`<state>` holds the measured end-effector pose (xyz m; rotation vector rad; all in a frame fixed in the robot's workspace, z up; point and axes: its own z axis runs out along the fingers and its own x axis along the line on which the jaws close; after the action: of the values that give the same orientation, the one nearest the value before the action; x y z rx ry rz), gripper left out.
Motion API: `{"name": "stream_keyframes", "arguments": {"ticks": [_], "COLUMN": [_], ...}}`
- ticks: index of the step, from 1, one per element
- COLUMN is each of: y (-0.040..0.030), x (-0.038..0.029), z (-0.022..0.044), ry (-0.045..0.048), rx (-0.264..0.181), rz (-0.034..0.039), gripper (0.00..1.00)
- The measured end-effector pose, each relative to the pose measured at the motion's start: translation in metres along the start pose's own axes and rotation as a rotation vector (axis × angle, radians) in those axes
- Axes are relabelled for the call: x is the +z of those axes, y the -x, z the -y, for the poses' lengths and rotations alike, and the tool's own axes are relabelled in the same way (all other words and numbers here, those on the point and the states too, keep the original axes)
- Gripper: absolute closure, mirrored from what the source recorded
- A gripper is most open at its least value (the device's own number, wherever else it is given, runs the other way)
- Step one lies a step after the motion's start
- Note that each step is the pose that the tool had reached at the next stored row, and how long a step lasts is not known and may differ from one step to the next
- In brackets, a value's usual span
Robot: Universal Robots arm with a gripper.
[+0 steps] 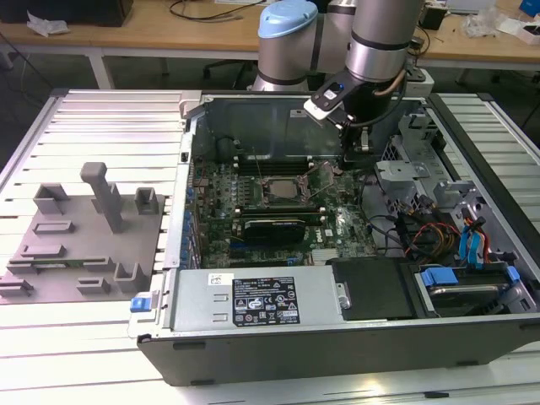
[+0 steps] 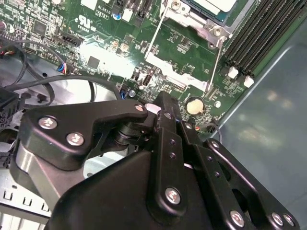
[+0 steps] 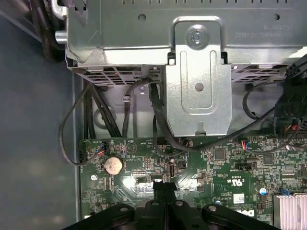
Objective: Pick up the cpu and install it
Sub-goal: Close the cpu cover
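The cpu [image 1: 283,187], flat pale-silver square chip, in dark metal-framed socket [image 2: 199,24].
Black gripper [image 3: 164,186] at its 2 o'clock, jaws pressed together, empty.

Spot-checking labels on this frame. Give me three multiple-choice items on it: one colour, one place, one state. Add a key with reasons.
1. What colour is the tray beside the case? A grey; B red; C yellow.
2. Where is the cpu? A on the tray; B in the socket on the motherboard; C on the floor.
3. What state is the case in? A closed; B open, boards exposed; C upside down.

Key:
1 A, the tray and its posts are all grey.
2 B, the cpu's pale top lies inside the dark socket frame.
3 B, the motherboard shows from above.
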<state>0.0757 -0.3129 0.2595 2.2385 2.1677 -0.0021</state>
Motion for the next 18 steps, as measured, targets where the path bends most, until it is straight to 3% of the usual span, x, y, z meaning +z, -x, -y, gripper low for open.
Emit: {"name": "stream_keyframes", "arguments": {"ticks": [4,9,11,12,13,14,16,17,18], "y": [-0.0001,-0.0003,-0.0002,-0.0003,-0.0003,-0.0003,-0.0002,0.0001,0.0001], "x": [0.0029,0.0134,0.0133,0.0135,0.0138,0.0138,0.0137,0.0135,0.0136], "z": [0.0,0.0002,0.0002,0.0001,0.0,-0.0001,0.0022,0.0109,0.0109], "ry": [-0.0001,-0.0009,-0.001,-0.0051,-0.0251,-0.0328,-0.0358,-0.0358,-0.0358], "rx": [0.0,0.0,0.0,0.0,0.0,-0.001,-0.001,-0.001,-0.001], "rz": [-0.0001,-0.0001,0.0007,0.0008,0.0005,0.0008,0.0004,-0.0014,-0.0015], "gripper": [0.89,0.89,0.89,0.89,0.89,0.89,0.89,0.89,0.89]}}
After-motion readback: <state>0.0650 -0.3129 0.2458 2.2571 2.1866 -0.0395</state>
